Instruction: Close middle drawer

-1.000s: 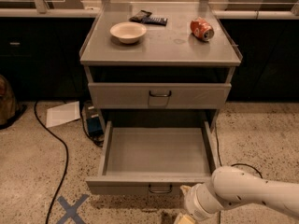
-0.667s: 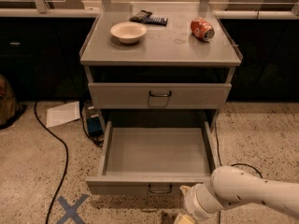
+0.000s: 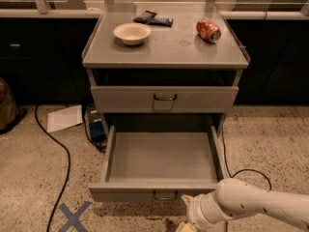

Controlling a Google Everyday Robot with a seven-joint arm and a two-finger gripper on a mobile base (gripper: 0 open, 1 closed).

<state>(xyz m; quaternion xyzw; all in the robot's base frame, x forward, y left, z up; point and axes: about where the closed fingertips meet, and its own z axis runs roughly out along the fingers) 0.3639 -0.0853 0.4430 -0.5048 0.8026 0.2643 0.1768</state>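
The middle drawer (image 3: 161, 159) of the grey metal cabinet stands pulled far out. Its plain tray interior is bare. Its low front panel carries a small dark wire handle (image 3: 165, 195) at centre. My white arm (image 3: 251, 208) comes in from the lower right. My gripper (image 3: 186, 224) is at the bottom edge of the view, just below and right of the drawer's handle, close to the front panel. Only a little of the gripper is cut off by the frame edge.
The taller-fronted drawer (image 3: 164, 99) above is shut. On the cabinet top (image 3: 164, 52) are a white bowl (image 3: 132, 33), a red can (image 3: 208, 30) on its side and a dark snack packet (image 3: 152, 18). A black cable (image 3: 60, 151), a paper sheet (image 3: 65, 117) and a blue tape cross (image 3: 73, 216) lie on the floor at left.
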